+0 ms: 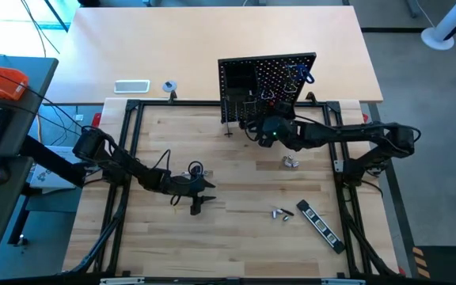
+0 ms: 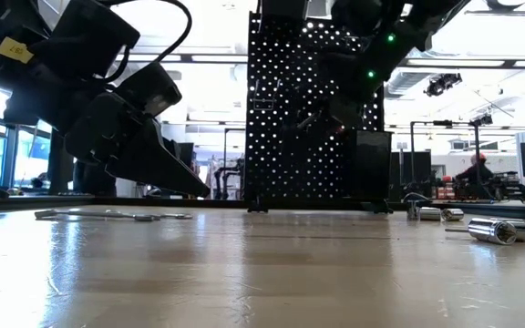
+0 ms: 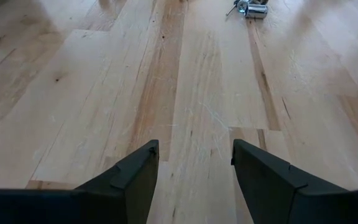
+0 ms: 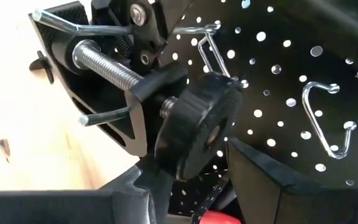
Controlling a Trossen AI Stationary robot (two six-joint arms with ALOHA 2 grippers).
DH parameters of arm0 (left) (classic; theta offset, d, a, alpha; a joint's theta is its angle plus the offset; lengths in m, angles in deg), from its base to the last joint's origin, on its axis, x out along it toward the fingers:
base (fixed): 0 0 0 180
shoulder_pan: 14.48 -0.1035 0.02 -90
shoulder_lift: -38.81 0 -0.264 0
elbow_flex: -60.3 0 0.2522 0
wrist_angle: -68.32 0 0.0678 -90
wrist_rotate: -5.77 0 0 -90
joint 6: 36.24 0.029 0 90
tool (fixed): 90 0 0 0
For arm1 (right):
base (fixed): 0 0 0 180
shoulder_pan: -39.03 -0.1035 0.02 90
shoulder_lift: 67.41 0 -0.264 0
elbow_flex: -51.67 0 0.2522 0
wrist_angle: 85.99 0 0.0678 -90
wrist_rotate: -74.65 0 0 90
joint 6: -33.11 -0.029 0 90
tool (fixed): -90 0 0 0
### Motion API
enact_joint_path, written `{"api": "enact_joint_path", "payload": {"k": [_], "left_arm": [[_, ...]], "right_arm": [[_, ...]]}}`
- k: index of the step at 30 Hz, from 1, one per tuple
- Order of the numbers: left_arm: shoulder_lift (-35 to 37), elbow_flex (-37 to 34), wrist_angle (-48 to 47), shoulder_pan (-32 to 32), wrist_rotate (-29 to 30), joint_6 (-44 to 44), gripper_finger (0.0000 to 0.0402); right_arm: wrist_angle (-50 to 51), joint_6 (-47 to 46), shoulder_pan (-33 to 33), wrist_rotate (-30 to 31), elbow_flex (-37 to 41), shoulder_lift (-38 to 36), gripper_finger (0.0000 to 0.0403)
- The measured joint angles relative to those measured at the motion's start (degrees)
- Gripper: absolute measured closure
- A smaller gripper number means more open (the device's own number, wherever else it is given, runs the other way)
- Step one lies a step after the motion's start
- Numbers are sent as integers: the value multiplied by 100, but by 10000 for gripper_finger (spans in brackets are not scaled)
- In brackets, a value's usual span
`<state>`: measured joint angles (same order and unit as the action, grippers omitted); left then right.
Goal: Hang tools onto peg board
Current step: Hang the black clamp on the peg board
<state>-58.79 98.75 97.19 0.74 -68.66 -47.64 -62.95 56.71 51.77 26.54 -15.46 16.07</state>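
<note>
Hanging step in hand: right gripper [image 1: 253, 129] stands against the upright black perforated peg board [image 1: 279, 73], fingers grasping a black screw clamp with threaded steel rod [image 4: 166, 118] beside a bent wire hook [image 4: 211, 46]. Judged next: settle the clamp's frame over a hook, then release. Left gripper [image 3: 191, 180] hovers low over bare wooden desk [image 1: 236, 170], fingers spread, empty. Loose silver sockets [image 1: 282, 213] and a black striped bar [image 1: 321, 225] await on the desk.
</note>
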Motion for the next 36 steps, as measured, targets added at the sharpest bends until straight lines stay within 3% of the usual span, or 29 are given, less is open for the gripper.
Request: {"api": "enact_joint_path", "payload": {"k": [8, 18, 36], "left_arm": [[0, 0, -2, 0, -1, 0, 202], [0, 1, -46, 0, 0, 1, 202], [0, 2, -42, 0, -1, -35, 202]], "right_arm": [[-29, 87, -136, 4, 0, -4, 254], [44, 85, -335, 168, 0, -39, 214], [428, -124, -678, 411, 0, -39, 212]]}}
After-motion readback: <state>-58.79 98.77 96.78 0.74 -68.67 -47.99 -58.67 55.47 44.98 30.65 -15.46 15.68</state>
